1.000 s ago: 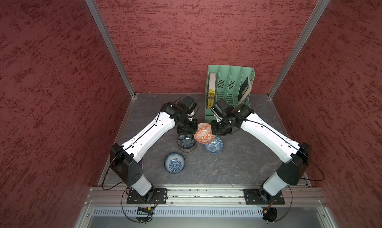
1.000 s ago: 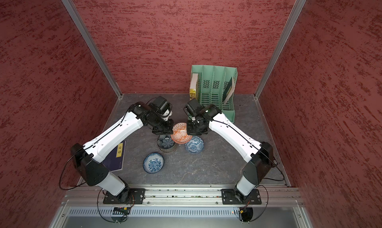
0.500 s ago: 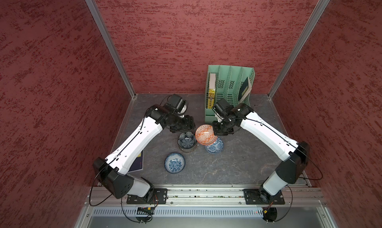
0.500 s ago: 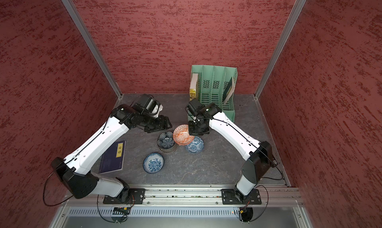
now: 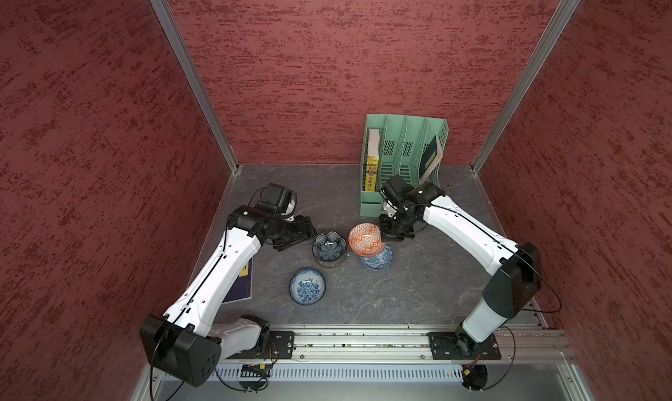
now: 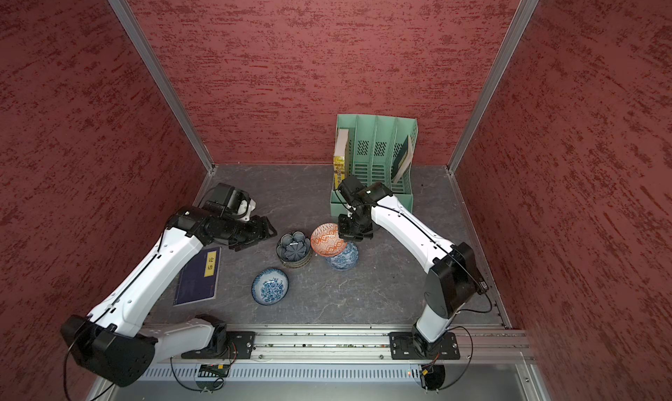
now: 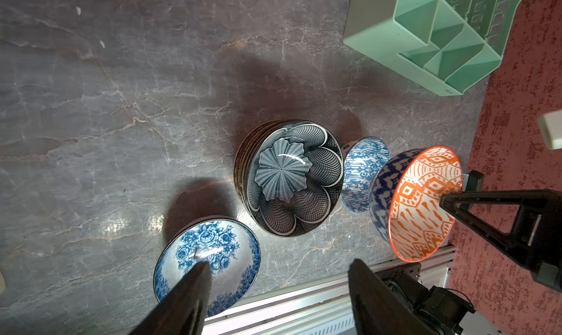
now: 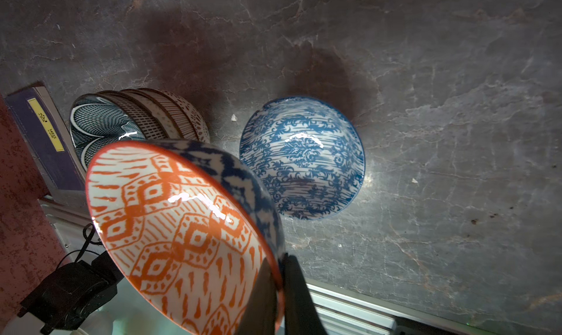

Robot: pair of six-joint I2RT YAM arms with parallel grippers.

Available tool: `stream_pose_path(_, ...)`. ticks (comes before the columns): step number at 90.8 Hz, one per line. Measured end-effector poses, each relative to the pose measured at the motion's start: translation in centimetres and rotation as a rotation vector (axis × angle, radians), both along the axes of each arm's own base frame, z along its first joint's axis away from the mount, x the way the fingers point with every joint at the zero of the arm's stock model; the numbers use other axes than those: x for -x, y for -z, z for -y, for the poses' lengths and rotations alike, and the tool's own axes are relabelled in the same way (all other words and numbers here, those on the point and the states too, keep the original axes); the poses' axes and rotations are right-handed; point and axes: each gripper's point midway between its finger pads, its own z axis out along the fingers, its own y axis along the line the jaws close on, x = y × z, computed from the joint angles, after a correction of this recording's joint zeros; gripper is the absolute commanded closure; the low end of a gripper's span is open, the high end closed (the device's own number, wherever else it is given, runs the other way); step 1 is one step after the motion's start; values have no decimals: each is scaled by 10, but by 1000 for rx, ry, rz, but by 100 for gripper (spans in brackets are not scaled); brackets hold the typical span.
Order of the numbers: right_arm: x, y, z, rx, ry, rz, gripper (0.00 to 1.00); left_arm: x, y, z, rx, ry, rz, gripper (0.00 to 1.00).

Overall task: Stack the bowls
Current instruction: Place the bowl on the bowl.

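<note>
Orange bowl (image 8: 182, 227): glazed ceramic, round, orange geometric lattice inside, dark blue pattern outside. It is off the tabletop (image 5: 418, 279) and steeply tilted.

R gripper (image 8: 281, 275) is pinched on its rim, one finger inside and one outside, jaws nearly together.

In both top views the orange bowl overlaps a blue-white scrollwork bowl (image 5: 378, 261) that sits upright on the dark, veined, stone-look surface. Contact btwn the two cannot be told.

Just beside it is a stack (image 8: 170, 117) of nested bowls w/ striped and dotted rims. The top one is a dark flower-patterned bowl (image 7: 292, 178).

L gripper (image 7: 278, 263) is beside the stack w/ fingers spread wide, holding nothing.

A rose-print blue bowl (image 5: 307, 286) sits alone, nearer the rail.

Also present: a mint plastic file rack (image 5: 403, 144) at the rear and a navy book (image 6: 198, 275) lying flat.
</note>
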Motion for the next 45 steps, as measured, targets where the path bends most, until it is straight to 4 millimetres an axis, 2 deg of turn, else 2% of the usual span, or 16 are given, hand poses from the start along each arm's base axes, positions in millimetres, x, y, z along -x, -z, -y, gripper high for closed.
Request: stream_pose_path(45,-1,38,13,-1,42,-48,100,8,12,-19,54,-44,-4,26)
